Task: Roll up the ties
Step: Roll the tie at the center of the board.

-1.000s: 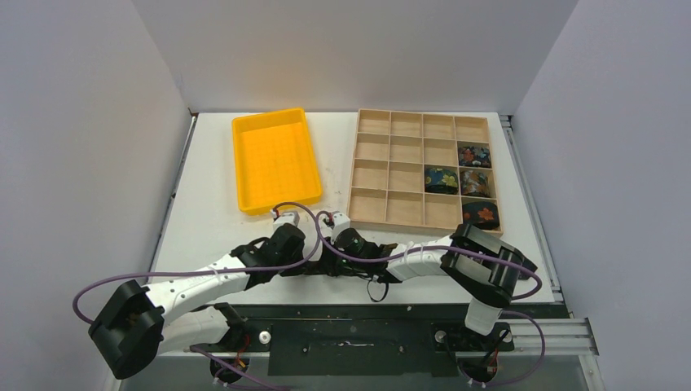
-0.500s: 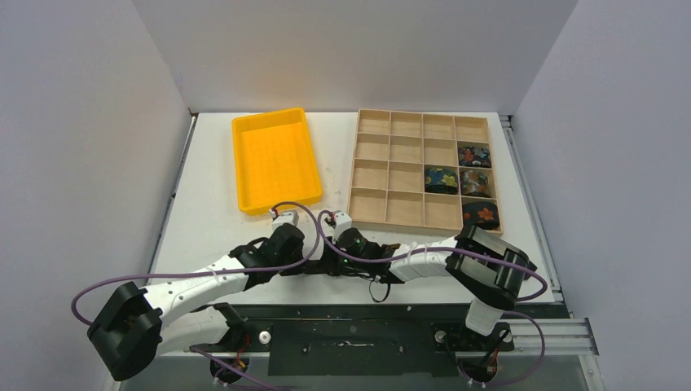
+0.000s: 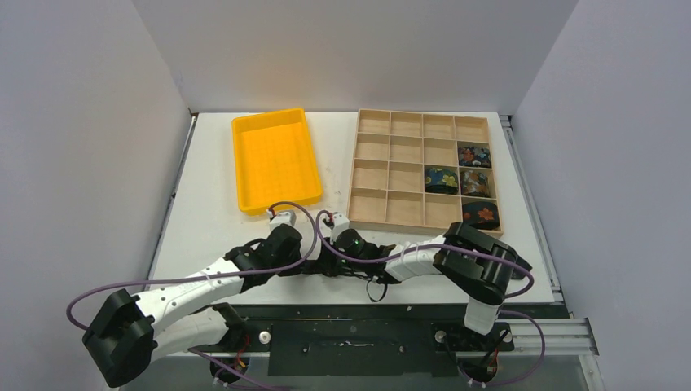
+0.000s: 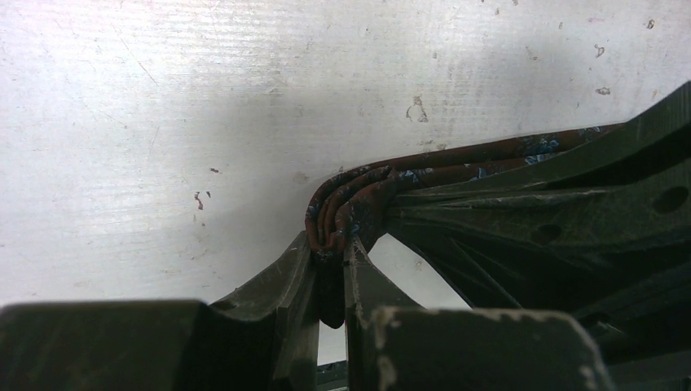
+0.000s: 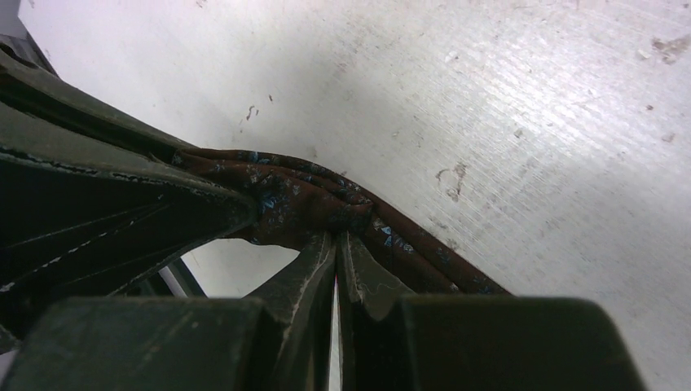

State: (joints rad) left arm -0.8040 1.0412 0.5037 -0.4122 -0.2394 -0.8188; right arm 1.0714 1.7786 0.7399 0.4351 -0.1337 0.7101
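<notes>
A dark reddish tie with small blue flecks [image 4: 383,181] lies folded in layers on the white table. My left gripper [image 4: 330,248] is shut on its folded end. My right gripper [image 5: 336,236] is shut on the same tie [image 5: 293,199] from the other side. In the top view both grippers [image 3: 319,259] meet near the table's front edge and hide the tie. Several rolled floral ties [image 3: 474,155] fill cells at the right of the wooden tray [image 3: 405,163].
An orange plastic tray [image 3: 277,159] stands at the back left. The wooden divided tray stands at the back right, most of its cells bare. Purple cables loop over both arms. The table's front edge lies just in front of the grippers.
Both arms have barely moved, still holding the tie between them.
</notes>
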